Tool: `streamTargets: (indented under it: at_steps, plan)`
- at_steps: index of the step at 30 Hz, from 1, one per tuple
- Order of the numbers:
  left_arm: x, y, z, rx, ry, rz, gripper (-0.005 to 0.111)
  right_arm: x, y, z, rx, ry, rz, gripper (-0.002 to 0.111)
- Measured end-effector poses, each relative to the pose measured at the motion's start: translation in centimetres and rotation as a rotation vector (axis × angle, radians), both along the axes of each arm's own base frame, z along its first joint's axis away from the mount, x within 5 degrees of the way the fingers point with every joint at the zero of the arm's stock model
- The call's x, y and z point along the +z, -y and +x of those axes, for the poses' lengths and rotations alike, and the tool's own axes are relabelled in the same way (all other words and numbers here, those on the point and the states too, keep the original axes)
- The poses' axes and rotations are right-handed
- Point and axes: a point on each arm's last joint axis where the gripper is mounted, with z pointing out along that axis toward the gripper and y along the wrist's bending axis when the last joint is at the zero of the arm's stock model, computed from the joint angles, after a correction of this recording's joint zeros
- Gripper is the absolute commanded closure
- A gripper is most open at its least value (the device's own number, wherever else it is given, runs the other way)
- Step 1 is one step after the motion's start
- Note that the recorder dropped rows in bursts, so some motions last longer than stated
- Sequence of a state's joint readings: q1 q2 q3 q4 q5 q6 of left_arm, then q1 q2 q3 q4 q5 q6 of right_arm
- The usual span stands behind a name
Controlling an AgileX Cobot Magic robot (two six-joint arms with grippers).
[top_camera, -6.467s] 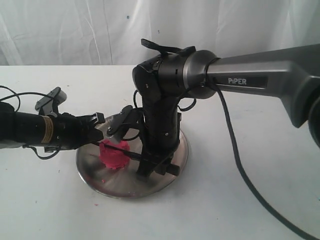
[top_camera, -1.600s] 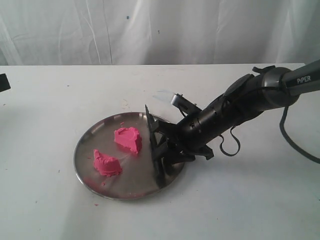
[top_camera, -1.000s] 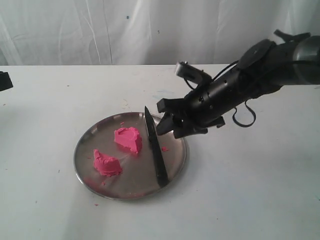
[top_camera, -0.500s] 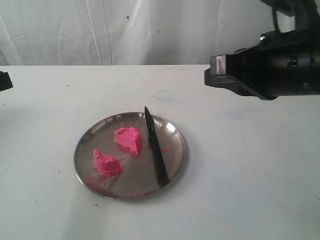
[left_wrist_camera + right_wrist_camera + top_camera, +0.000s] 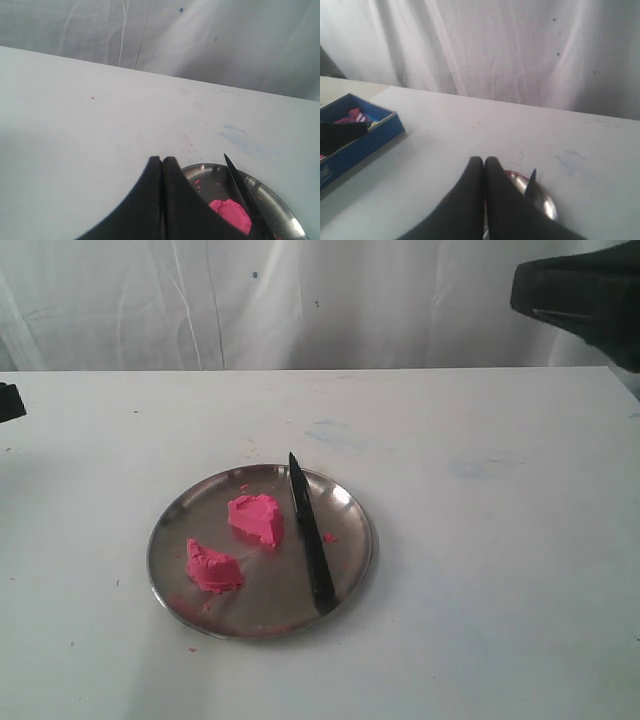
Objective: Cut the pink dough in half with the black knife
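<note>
Where the exterior camera looked, a white table [image 5: 500,570] ran back to a white curtain [image 5: 300,300], with one round steel plate [image 5: 170,540] near its middle. On the plate lay the pink dough [image 5: 257,518] in two chunks, the second chunk [image 5: 213,566] nearer the camera and apart from the first. One black knife [image 5: 308,535] lay flat just right of them, free of any grip. Its long axis ran from near rim to far rim, tip toward the curtain, handle toward the camera. A few pink crumbs [image 5: 328,537] dotted the plate. Part of the right arm [image 5: 585,295] hung dark in the upper right corner.

From the left wrist, the left gripper [image 5: 162,161] had its jaws pressed together on nothing; one chunk and the blade showed beyond it.

From the right wrist, the right gripper [image 5: 484,161] was likewise clenched and empty. The knife tip and plate edge showed beyond it, and one blue tray [image 5: 367,137] sat well apart from the plate.
</note>
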State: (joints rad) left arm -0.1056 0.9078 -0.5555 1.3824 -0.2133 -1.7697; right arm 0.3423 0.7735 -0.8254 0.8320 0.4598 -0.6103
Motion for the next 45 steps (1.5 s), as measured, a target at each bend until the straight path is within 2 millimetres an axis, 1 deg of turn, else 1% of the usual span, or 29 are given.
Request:
streamTargets:
  at_steps: [1, 4, 7, 11, 13, 14, 19, 23, 25, 30, 38, 45]
  plan:
    - [0.0, 0.0, 0.0, 0.000, 0.000, 0.000, 0.107, -0.5, 0.3, -0.1, -0.028, 0.002, 0.003, 0.108]
    - [0.0, 0.0, 0.0, 0.000, 0.000, 0.000, 0.107, -2.8, 1.6, -0.5, -0.152, -0.007, 0.008, 0.108]
    - [0.0, 0.0, 0.0, 0.000, 0.000, 0.000, 0.107, -5.2, 2.9, -1.5, -0.255, 0.007, 0.009, 0.108]
    - [0.0, 0.0, 0.0, 0.000, 0.000, 0.000, 0.107, -8.3, 4.5, -3.2, -0.329, 0.067, -0.072, 0.108]
    - [0.0, 0.0, 0.0, 0.000, 0.000, 0.000, 0.107, -10.3, 5.2, -4.1, -0.367, 0.070, -0.106, 0.108]
    - [0.0, 0.0, 0.0, 0.000, 0.000, 0.000, 0.107, -10.9, 5.5, -4.5, -0.387, 0.077, -0.113, 0.108]
    - [0.0, 0.0, 0.0, 0.000, 0.000, 0.000, 0.107, -15.0, 6.6, -6.1, -0.478, 0.072, -0.128, 0.108]
    - [0.0, 0.0, 0.0, 0.000, 0.000, 0.000, 0.107, -17.9, 7.1, -7.0, -0.521, 0.066, -0.132, 0.108]
    - [0.0, 0.0, 0.0, 0.000, 0.000, 0.000, 0.107, -19.0, 7.2, -7.3, -0.534, 0.067, -0.122, 0.108]
    - [0.0, 0.0, 0.0, 0.000, 0.000, 0.000, 0.107, -19.3, 7.3, -7.8, -0.551, 0.090, -0.082, 0.108]
    - [0.0, 0.0, 0.0, 0.000, 0.000, 0.000, 0.107, -19.3, 7.4, -8.0, -0.547, 0.103, -0.123, 0.108]
    - [0.0, 0.0, 0.0, 0.000, 0.000, 0.000, 0.107, -19.3, 7.3, -8.0, -0.547, 0.100, -0.115, 0.108]
